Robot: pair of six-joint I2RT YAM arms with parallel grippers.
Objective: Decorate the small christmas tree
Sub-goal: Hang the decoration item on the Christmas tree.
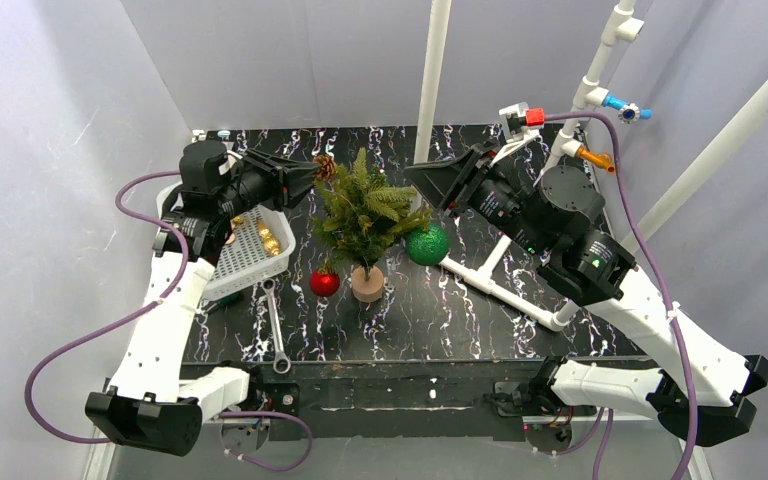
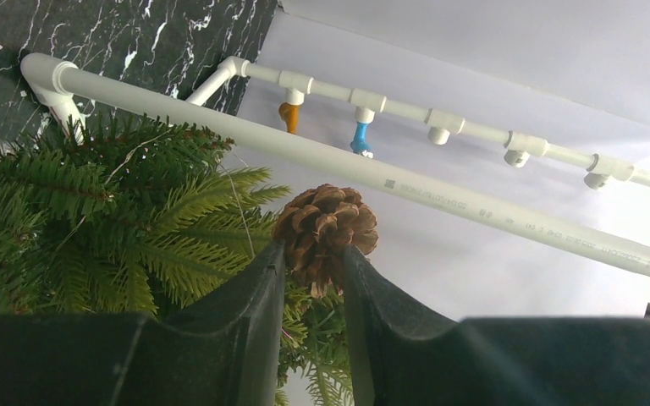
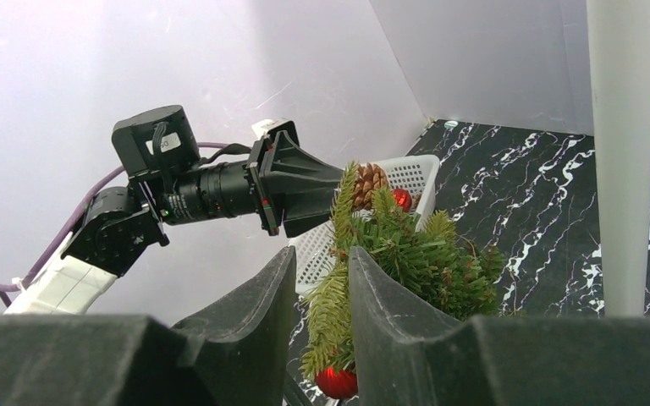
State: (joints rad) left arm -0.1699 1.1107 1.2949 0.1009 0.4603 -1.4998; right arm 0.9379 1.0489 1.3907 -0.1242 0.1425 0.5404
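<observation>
Black marbled bench (image 1: 460, 310) carries the small christmas tree (image 1: 365, 215) upright near its middle, where I see my left fingers (image 2: 245, 313) gripping a pine cone (image 2: 326, 228) at the treetop and my right fingers (image 3: 389, 313) beside the tree, holding none of its branches.

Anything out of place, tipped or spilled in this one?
One thing: a metal wrench lies on the table just in front of the white basket, a tool among the ornaments. The tree stands upright on its base, and nothing looks spilled or broken.
</observation>
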